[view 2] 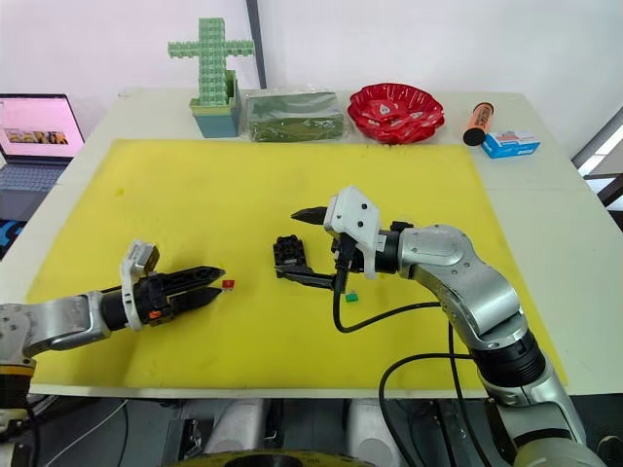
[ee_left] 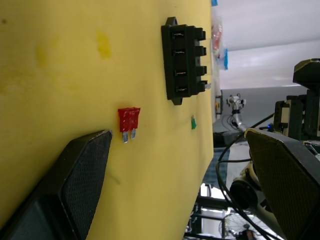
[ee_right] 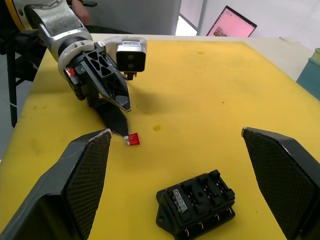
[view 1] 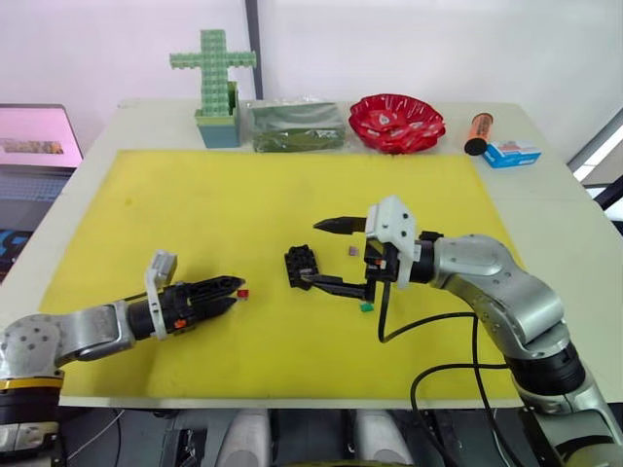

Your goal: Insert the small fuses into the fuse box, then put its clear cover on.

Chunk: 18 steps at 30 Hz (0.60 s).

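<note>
The fuse box (view 1: 301, 266) lies flat near the middle of the yellow mat (view 1: 195, 204), slots upward; in the right wrist view four slots run in a row along its long axis, which lies roughly crosswise to the right arm's reach, and none appears to hold a coloured fuse. The right gripper (view 1: 329, 255) hovers well above the level of the box, its two fingers spread wide and empty, not touching the box. The red fuse (view 1: 242, 292) lies flat on the mat well to the left of the box, right at the tip of the left gripper (view 1: 230, 294). That gripper's fingers are parted, as its own wrist view shows, and hold nothing. The fuse's two metal blades point toward the left gripper, its red body away from it. A green fuse (view 1: 366, 306) and a purplish-brown fuse (view 1: 351, 251) lie near the right gripper. In my judgement each fuse is very light, rigid and smooth, liable to skid or flip when nudged; it is best pinched across the flat faces of the plastic body, leaving the blades free. No clear cover could be identified.
</note>
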Tool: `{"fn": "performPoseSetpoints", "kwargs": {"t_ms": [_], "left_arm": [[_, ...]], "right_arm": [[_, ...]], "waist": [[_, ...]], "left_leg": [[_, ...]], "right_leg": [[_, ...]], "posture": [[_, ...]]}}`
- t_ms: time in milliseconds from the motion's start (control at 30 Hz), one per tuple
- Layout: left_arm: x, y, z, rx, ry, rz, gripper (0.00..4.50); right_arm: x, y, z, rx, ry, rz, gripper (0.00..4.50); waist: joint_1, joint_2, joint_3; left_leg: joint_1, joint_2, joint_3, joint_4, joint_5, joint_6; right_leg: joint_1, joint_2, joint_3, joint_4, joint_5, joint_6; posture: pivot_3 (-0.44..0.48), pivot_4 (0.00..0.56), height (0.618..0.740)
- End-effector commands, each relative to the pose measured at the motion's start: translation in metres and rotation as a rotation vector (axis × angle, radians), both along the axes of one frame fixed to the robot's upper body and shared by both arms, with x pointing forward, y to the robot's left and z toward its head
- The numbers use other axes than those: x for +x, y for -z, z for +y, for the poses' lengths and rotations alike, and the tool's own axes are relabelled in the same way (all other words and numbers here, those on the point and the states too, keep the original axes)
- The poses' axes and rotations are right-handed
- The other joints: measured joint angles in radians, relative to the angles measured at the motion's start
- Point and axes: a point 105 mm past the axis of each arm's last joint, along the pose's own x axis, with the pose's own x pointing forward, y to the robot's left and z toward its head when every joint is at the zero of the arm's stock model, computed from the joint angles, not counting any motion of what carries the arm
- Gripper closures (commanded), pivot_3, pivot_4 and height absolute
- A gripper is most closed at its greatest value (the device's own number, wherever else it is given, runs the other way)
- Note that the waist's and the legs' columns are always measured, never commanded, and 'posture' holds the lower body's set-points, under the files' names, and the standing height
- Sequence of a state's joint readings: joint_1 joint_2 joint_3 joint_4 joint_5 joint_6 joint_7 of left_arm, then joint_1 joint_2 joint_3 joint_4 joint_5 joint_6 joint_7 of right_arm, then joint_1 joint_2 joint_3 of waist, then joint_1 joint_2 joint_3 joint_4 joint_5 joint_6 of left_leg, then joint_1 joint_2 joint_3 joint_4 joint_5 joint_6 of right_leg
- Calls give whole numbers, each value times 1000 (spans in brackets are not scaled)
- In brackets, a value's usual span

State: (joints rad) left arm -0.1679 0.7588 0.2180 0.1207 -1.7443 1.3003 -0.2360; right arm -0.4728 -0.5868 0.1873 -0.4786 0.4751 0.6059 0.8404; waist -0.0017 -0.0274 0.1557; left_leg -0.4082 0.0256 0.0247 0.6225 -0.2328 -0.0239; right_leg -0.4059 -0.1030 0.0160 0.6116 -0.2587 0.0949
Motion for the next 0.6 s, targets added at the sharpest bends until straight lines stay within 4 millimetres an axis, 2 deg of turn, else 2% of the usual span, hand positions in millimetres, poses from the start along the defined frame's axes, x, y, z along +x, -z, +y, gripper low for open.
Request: {"fn": "performPoseSetpoints", "kwargs": {"t_ms": [33,333,533,600], "left_arm": [[4,11,-3,6,-11,34,17],[7,15,-9,-3,-9,41,17],[1,24,-14,10,9,62,17],[0,29,-11,40,-6,74,404]], "right_arm": [[-5,-10,-1,9,-6,-51,0],[-4,-9,-2,5,5,-50,0],[-3,-10,-2,14,15,-50,0],[-3,-11,-3,16,18,-50,0]], "waist": [[6,0,0],[15,1,0],[15,2,-1],[14,2,-1]], "left_leg": [[0,0,0,0,0,0],[0,-2,1,0,-1,-2],[0,-8,1,0,-1,-1],[0,-9,1,0,-1,-1]], "right_leg": [[0,0,0,0,0,0],[1,-6,-2,0,0,-1],[1,-14,-6,0,0,-1],[1,-15,-6,-1,0,-1]], "posture": [[0,150,740],[0,150,740],[0,150,740],[0,150,740]]}}
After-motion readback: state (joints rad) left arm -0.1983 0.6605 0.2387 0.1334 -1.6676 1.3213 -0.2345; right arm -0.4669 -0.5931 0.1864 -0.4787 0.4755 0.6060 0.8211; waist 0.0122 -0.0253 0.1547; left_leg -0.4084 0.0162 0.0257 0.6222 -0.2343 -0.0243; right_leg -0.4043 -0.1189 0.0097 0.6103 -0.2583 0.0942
